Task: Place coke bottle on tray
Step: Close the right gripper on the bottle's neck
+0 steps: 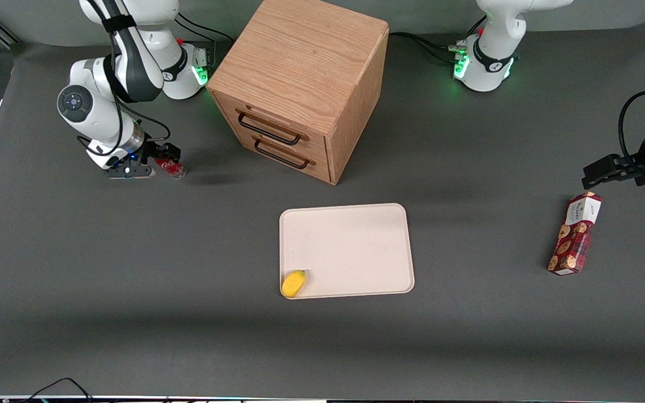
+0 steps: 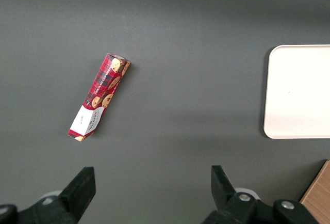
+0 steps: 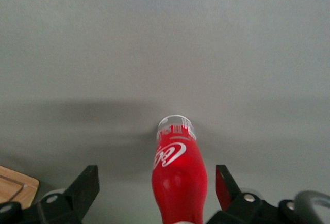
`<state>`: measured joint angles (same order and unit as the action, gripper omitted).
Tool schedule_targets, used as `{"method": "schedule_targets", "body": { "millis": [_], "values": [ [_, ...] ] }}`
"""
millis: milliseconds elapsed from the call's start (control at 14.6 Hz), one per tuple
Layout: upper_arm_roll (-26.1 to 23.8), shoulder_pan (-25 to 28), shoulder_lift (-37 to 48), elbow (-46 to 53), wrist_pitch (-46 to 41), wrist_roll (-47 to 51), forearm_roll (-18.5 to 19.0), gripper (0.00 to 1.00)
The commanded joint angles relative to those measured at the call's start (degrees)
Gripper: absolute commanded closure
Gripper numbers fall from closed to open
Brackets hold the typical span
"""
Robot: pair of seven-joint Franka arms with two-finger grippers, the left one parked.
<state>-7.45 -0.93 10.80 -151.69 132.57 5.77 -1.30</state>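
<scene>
The coke bottle (image 1: 170, 167) stands upright on the dark table (image 1: 132, 268), toward the working arm's end. With the front view read as a clock face, it sits at about ten o'clock from the tray (image 1: 356, 240) and well apart from it. The gripper (image 1: 161, 161) is low over the table with its fingers spread wide. In the right wrist view the bottle (image 3: 179, 175) stands between the fingers (image 3: 85, 185) with a gap on each side and its clear base pointing away from the wrist.

The wooden drawer cabinet (image 1: 300, 84) stands at twelve o'clock from the tray, its lower corner near the tray's rim. A wide strip of bare table runs between bottle and tray.

A small yellow object (image 1: 293, 283) rests in the tray's seven o'clock corner. A cookie box (image 1: 574, 234) lies at three o'clock, toward the parked arm's end.
</scene>
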Motion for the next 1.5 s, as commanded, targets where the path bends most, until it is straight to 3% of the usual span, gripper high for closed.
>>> {"method": "schedule_targets", "body": {
  "millis": [0, 274, 615, 821, 957, 1094, 1231, 1436],
  "values": [
    [-0.1, -0.1, 3.1, -2.2, -1.4, -0.2, 2.7, 0.0],
    [0.2, 0.0, 6.5, -1.9, -7.2, -0.3, 3.7, 0.0],
    [0.4, -0.1, 6.4, -2.0, -7.1, -0.3, 4.1, 0.0],
    [0.4, -0.1, 5.9, -2.0, -6.8, 0.0, 4.1, 0.18],
    [0.4, 0.0, 5.7, -2.0, -6.2, 0.1, 4.1, 0.2],
    [0.5, 0.0, 5.6, -1.9, -6.2, 0.2, 4.1, 0.42],
    [0.5, 0.0, 5.5, -1.9, -6.1, 0.4, 4.1, 0.72],
    [0.5, 0.0, 4.8, -1.8, -6.0, 0.5, 4.1, 1.0]
  ]
}}
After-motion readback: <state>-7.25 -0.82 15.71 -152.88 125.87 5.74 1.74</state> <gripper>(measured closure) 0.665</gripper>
